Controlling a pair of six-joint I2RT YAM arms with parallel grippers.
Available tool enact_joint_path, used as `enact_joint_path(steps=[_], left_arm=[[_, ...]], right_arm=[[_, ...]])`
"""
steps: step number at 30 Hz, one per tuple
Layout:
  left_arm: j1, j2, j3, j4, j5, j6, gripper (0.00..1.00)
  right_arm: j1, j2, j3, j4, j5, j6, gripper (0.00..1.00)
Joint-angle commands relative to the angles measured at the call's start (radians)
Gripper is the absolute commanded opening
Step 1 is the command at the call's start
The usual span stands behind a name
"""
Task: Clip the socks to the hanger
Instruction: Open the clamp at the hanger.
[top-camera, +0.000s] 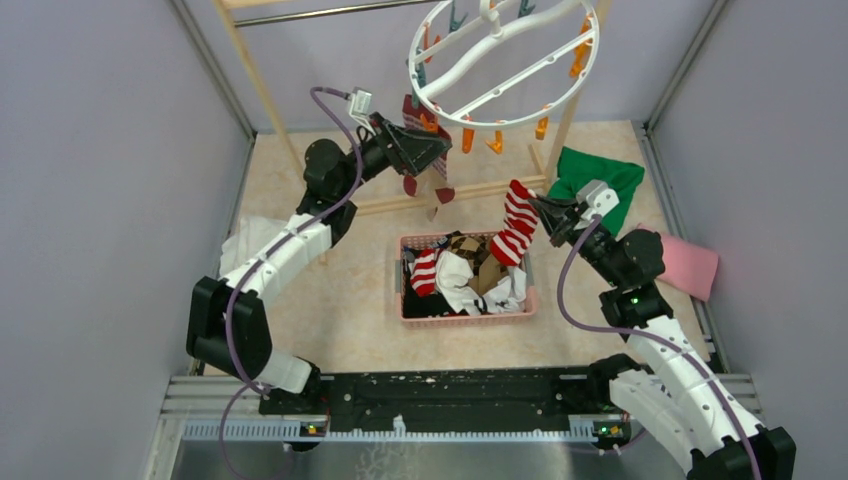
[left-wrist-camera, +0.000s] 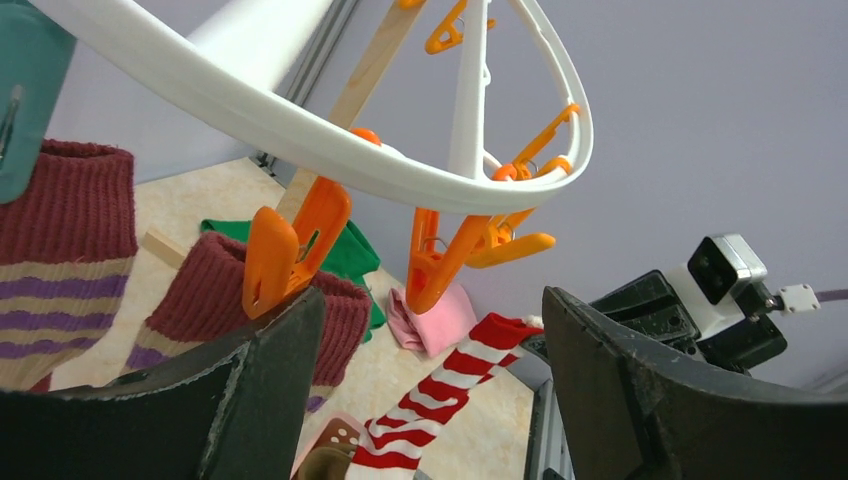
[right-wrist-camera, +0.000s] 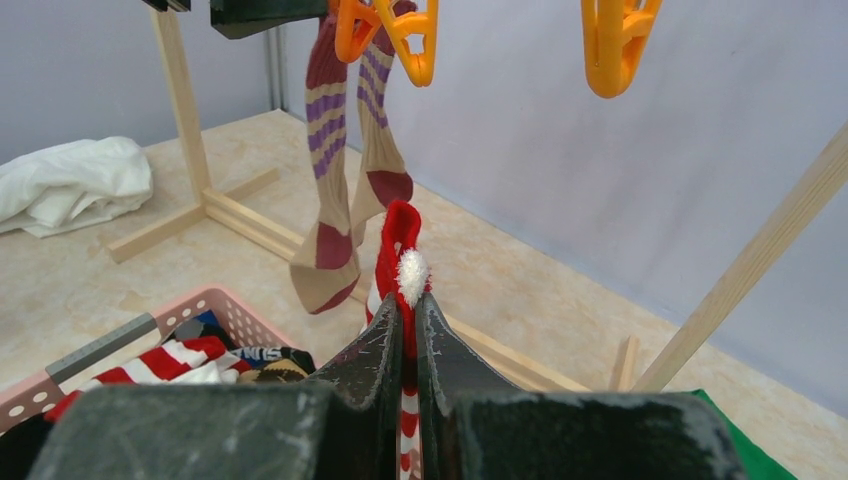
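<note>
Two tan-and-maroon socks (right-wrist-camera: 335, 150) are hanging clipped on the hanger (left-wrist-camera: 300, 140). The right gripper (right-wrist-camera: 410, 300) is pinching the red-and-white sock (right-wrist-camera: 400, 235) above the basket (top-camera: 465, 318). The left gripper (left-wrist-camera: 430, 310) is gaping wide beneath an orange peg (left-wrist-camera: 440, 265), which probably needs squeezing open next.

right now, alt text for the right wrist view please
The right gripper is shut on a red-and-white sock, its red tip poking up out of the grip. Behind it two tan striped socks hang beneath orange pegs, with a pink basket of socks at lower left.
</note>
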Motion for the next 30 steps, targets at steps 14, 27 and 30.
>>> enact_joint_path(steps=[14,27,30], left_arm=[[0.043,0.015,0.022,0.274,0.301,-0.171,0.82],[0.022,0.184,0.117,0.359,0.346,-0.176,0.82],[0.022,0.232,0.152,0.379,0.348,-0.164,0.82]], right_arm=[[-0.008,-0.014,0.014,0.027,-0.011,-0.010,0.00],[-0.008,0.005,0.019,0.035,-0.020,-0.011,0.00],[-0.008,0.005,0.021,0.030,-0.016,-0.015,0.00]])
